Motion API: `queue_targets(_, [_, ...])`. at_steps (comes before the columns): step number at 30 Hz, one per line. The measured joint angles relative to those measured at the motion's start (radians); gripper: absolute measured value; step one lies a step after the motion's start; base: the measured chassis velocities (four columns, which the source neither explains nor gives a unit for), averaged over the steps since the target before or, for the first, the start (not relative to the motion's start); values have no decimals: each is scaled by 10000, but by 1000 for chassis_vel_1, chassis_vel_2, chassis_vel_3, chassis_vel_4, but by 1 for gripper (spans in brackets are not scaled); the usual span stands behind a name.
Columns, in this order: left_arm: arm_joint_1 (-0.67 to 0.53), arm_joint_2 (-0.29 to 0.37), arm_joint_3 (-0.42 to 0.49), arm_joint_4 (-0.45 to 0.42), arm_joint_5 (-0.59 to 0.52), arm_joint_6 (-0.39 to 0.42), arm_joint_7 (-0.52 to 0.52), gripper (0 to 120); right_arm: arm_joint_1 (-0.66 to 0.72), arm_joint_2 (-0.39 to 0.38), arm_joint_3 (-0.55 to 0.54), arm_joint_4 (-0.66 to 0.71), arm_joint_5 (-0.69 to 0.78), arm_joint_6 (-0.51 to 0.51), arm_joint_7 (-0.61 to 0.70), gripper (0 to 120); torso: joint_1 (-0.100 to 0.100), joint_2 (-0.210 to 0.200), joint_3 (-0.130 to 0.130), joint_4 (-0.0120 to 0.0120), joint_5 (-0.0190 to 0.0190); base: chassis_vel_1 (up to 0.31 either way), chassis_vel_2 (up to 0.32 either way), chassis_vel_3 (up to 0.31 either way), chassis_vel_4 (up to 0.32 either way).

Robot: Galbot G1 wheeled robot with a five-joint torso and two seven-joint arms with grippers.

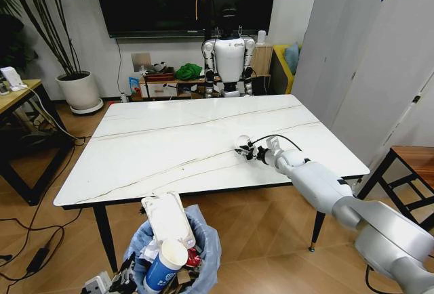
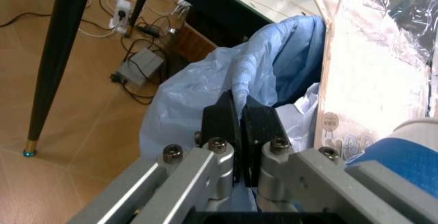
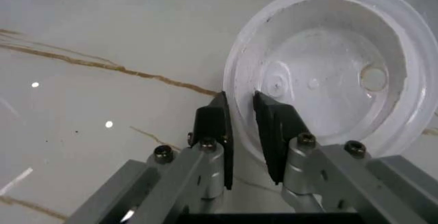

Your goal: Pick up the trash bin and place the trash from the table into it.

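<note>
Bin (image 1: 203, 240) at lower centre is full in the left gripper's (image 2: 236, 119) closed pinch; the right gripper (image 3: 239, 114), mid-frame, clamps the last lid (image 3: 329, 65) on the table (image 1: 169, 138).

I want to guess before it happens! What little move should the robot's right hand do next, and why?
Probably lift. The right gripper is pinched on the rim of the white plastic lid, which looks close to the table, while the left gripper holds the trash bin beside it.
</note>
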Motion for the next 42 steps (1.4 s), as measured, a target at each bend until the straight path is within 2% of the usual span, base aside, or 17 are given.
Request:
queue_targets(3, [8,-16,12,1,21,-5,17,0,-22,-25,4,51,-7,8,-6,0,0,0,-1,-1,-1,0,0,0,0])
queue_targets(15, [40,-40,19,-24,54,-33,46,0,-111,-161,61,358,31,-39,-86,0,0,0,2,1,1,0,0,0,0])
queue_targets(25, [-39,6,43,32,13,-40,16,0,-266,-913,16,1447,500,-208,-240,0,2,0,3,1,1,0,0,0,0])
queue_targets(34, [-96,29,42,62,-48,-41,-24,0,-337,-1280,-15,2158,777,-251,-297,0,2,-1,3,3,2,0,0,0,0])
queue_targets(42, [-142,31,81,119,-63,-41,-48,0,-675,-2221,53,3967,1188,-371,-296,0,1,0,1,-1,-1,0,0,0,0])
